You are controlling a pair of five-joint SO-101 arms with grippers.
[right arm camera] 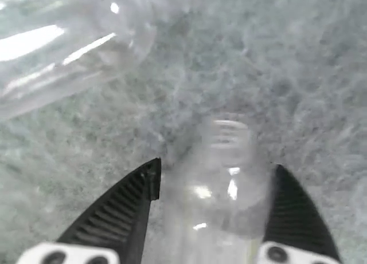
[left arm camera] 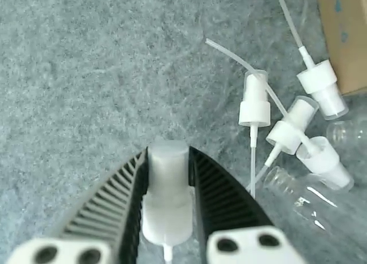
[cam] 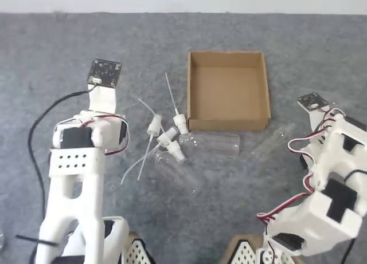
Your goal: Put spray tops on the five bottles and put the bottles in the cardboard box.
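Where the left wrist view looks along the left gripper [left arm camera: 167,155], we see a spray top [left arm camera: 167,189] pinched between its two ribbed fingers [left arm camera: 117,201], nozzle end pointing away from the camera, over the grey carpet [left arm camera: 74,75]. Past it lie four loose tops [left arm camera: 254,101] with their dip tubes crossing, and a corner of the box [left arm camera: 344,35].

The right wrist view gives us the other gripper. The right gripper [right arm camera: 218,166] has its fingers set wide on either side of a clear bottle [right arm camera: 221,189], whose threaded neck is bare and points away from the camera. A second bottle [right arm camera: 69,46] lies close by on the carpet.

From the high view we get the layout rather than the grip. The box stands open at the middle of the carpet. The loose tops cluster just off its near left corner, and two bottles [cam: 212,144] lie on their sides beside them, one along the box's front wall and one slanting toward us. The second bottle lies off the near right corner, beside the right arm [cam: 332,178]. The left arm [cam: 74,161] stands well apart from the box.
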